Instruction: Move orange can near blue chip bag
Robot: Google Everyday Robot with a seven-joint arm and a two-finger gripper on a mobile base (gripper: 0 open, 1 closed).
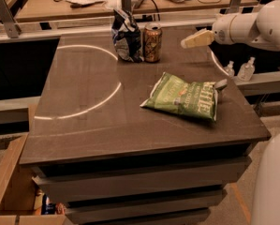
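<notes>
The orange can (152, 42) stands upright at the back of the dark table, right beside the blue chip bag (126, 35) and touching or nearly touching its right side. The blue and white bag stands upright and is taller than the can. My gripper (192, 40) hangs above the table's back right part, well to the right of the can and apart from it. It holds nothing. The white arm runs off to the right.
A flat green chip bag (184, 97) lies on the right half of the table (83, 121). Two small clear bottles (246, 69) stand on a ledge at the right. A cluttered wooden bench (50, 3) runs behind. An open box (8, 186) sits at the floor, lower left.
</notes>
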